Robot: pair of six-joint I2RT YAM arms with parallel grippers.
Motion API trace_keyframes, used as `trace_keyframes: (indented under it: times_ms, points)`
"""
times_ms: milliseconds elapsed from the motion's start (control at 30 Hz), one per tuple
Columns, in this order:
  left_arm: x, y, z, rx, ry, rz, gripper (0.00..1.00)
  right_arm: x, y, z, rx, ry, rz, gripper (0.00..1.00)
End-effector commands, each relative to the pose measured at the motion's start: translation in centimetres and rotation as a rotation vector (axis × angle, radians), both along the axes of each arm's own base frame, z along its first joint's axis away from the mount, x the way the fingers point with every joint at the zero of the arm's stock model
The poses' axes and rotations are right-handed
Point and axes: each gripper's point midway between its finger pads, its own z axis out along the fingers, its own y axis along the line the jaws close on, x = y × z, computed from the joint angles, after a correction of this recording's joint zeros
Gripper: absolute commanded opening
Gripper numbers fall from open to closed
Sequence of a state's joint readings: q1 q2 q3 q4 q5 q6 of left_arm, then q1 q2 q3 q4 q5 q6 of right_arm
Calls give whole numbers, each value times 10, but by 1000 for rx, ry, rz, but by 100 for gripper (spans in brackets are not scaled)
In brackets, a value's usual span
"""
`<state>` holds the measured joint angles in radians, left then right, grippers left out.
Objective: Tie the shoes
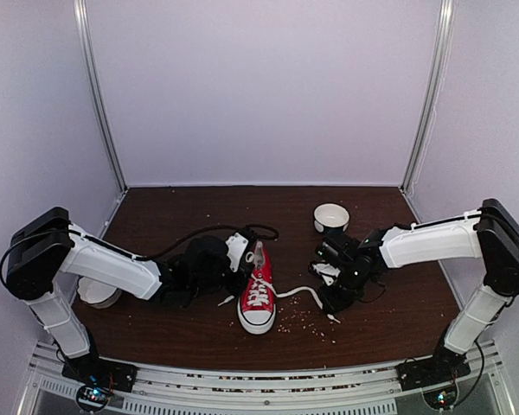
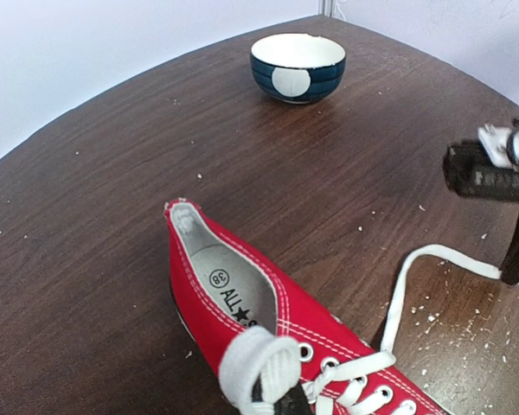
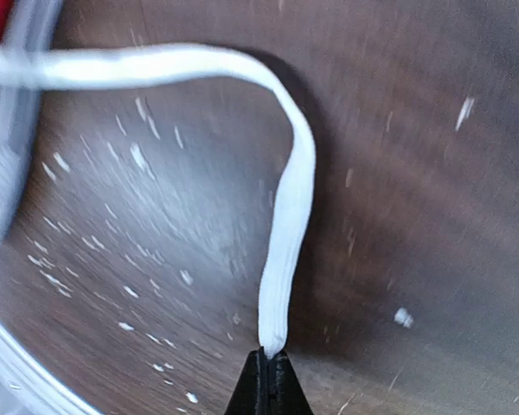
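Observation:
The red sneaker (image 1: 258,298) lies mid-table with its white toe cap toward the arms. My left gripper (image 1: 258,257) is over the shoe's opening. In the left wrist view the gripper (image 2: 277,399) is shut on a folded loop of white lace (image 2: 258,363) beside the top eyelets of the sneaker (image 2: 242,294). My right gripper (image 1: 330,303) is to the right of the shoe, low over the table. In the right wrist view the gripper (image 3: 268,359) is shut on the right lace (image 3: 287,216), which curves back to the shoe.
A white bowl (image 1: 331,216) stands behind the right gripper; from the left wrist it shows as a dark blue bowl (image 2: 297,66). Another bowl (image 1: 99,292) sits under the left arm. A loose lace end (image 1: 227,300) lies left of the shoe. White crumbs dot the table (image 1: 303,327).

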<state>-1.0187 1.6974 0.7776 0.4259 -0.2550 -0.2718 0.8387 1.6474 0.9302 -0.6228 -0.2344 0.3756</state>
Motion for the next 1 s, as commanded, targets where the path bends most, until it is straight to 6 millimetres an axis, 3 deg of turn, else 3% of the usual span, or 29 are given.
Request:
trace_keyframes:
  times_ms: [0, 100, 167, 300, 433, 567, 700, 800, 967]
  points:
    - [6, -4, 8, -38, -23, -1, 0, 68, 67, 90, 401, -138, 31, 0]
    - [6, -3, 9, -40, -25, 3, 0, 104, 126, 155, 662, -202, 65, 0]
    - [6, -3, 9, -40, -26, 3, 0, 124, 160, 183, 802, -202, 47, 0]
    - [5, -2, 9, -43, -28, 1, 0, 151, 209, 190, 913, -175, 0, 0]
    - [4, 0, 11, -54, -36, 0, 0, 160, 232, 190, 1009, -149, -72, 0]
    - [3, 1, 12, -58, -39, 0, 0, 158, 243, 183, 1017, -139, -84, 2]
    - [3, 1, 12, -60, -39, -1, 0, 156, 239, 178, 996, -143, -96, 26]
    - [3, 2, 11, -61, -39, 0, 0, 159, 227, 181, 979, -182, -112, 34]
    - [2, 2, 12, -62, -40, 0, 0, 169, 184, 198, 1037, -246, -208, 35]
